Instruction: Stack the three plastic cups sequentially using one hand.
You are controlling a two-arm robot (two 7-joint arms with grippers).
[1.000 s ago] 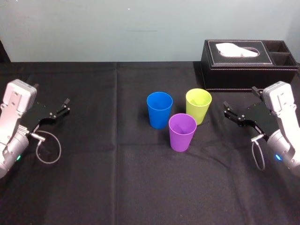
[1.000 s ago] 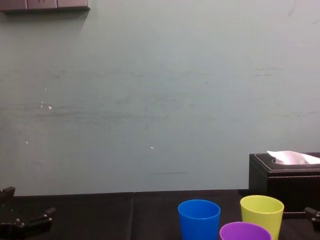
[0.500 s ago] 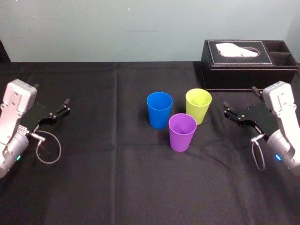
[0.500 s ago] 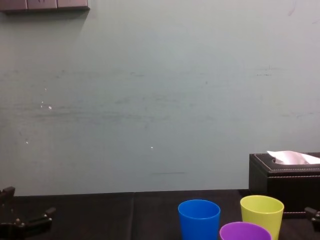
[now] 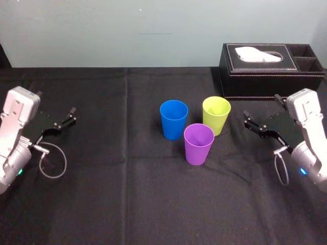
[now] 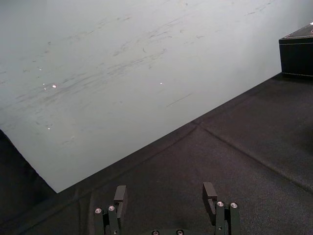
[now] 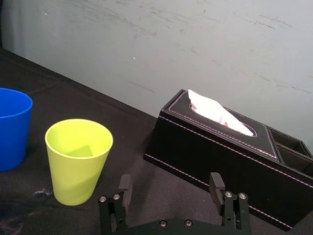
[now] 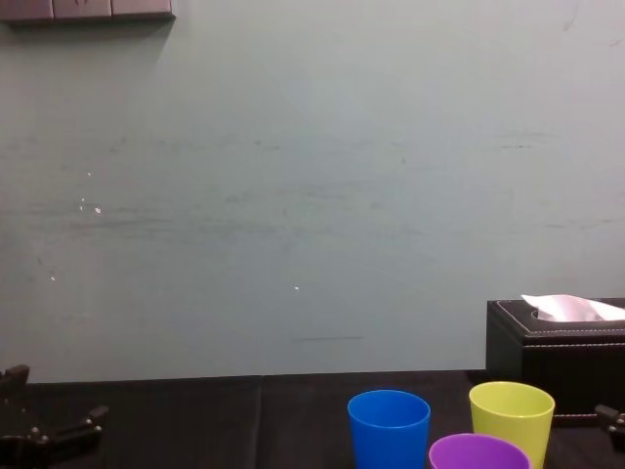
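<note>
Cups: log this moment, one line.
blue cup, purple cup, yellow-green cup upright, unstacked | left gripper open, far left | right gripper open, right of cups

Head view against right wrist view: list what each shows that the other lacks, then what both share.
Head view adds: the purple cup, nearest of the three, and the left gripper, open, off to the robot's left. Right wrist view adds: a side-on look at the tissue rising from the tissue box. Both: the blue cup, the yellow-green cup, the tissue box and the open right gripper.
</note>
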